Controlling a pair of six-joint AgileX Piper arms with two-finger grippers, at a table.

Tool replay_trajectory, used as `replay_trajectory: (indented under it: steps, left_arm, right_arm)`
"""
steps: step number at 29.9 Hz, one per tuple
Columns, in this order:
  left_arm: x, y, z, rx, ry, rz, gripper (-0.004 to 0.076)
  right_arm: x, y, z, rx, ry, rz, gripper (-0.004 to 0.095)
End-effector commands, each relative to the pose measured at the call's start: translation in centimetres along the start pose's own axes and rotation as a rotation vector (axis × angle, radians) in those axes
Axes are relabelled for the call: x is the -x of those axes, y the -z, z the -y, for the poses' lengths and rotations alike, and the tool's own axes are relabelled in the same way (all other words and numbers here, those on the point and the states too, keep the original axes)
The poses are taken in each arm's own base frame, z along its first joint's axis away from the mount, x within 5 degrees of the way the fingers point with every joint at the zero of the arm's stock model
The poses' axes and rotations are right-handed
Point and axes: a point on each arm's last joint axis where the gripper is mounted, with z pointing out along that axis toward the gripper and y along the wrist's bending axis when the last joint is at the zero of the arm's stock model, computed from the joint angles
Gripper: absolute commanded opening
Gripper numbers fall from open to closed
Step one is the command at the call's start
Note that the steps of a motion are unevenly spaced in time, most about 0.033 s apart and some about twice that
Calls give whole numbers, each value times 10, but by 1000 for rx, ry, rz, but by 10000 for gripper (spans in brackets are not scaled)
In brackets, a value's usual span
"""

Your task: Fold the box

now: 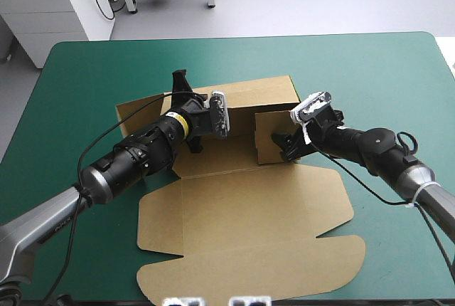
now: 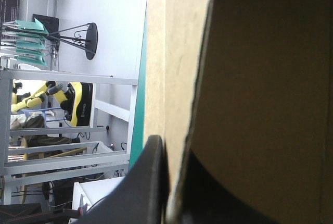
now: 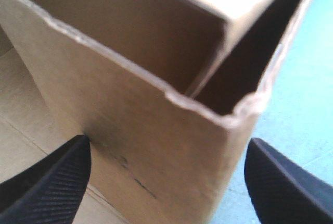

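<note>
**Teal-green cover point(image 1: 370, 64) under a box point(image 1: 242, 206) with its walls partly raised**

My left gripper point(image 2: 174, 151) is all but shut, pinching an upright sheet of the brown board point(image 2: 260, 78). One black finger point(image 2: 153, 177) lies on the outer face and the other shows dark on the inner side. From above, this gripper point(image 1: 181, 82) sits at the box's left rear part, pointing toward the table's far edge.

My right gripper point(image 3: 166, 146) stands wide open, gripping nothing. Its two black fingers point(image 3: 52, 182) straddle a raised corner of the box point(image 3: 130, 104), one toward the box's floor, the other over the cover point(image 3: 307, 104). From above, it point(image 1: 284, 146) meets the near face of the raised wall at the box's right end.

Beyond my grippers, the box lies at the middle of the table. Its rear wall point(image 1: 263, 92) stands up, a left flap point(image 1: 142, 110) lies flat, and the broad lid sheet with its flaps spreads flat toward the near edge.
</note>
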Motion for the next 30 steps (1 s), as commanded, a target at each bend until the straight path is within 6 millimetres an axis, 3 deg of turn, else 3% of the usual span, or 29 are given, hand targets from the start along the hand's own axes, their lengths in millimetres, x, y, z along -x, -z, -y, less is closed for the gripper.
replay_trajectory:
  steps: [1,6,15,20,22,25,30]
  left_arm:
    - [6,12,-10,20,80,41,-8]
    - [13,13,-1,-3,5,62,-8]
    - [16,13,1,-15,25,79,-8]
    - [17,13,2,-14,24,83,2]
    - [18,13,2,-13,32,90,48]
    - [20,15,3,-23,65,106,193]
    - [31,33,-1,-3,74,167,585]
  right_arm:
    - [17,9,5,-80,-23,75,735]
    - [14,6,5,-78,-21,61,598]
    - [12,2,4,-51,-77,48,-1]
    - [12,2,3,-40,-93,52,-14]
    - [13,2,5,-58,-122,59,-14]
    - [13,2,6,-75,-151,63,-14]
    - [13,2,6,-75,-151,63,-14]
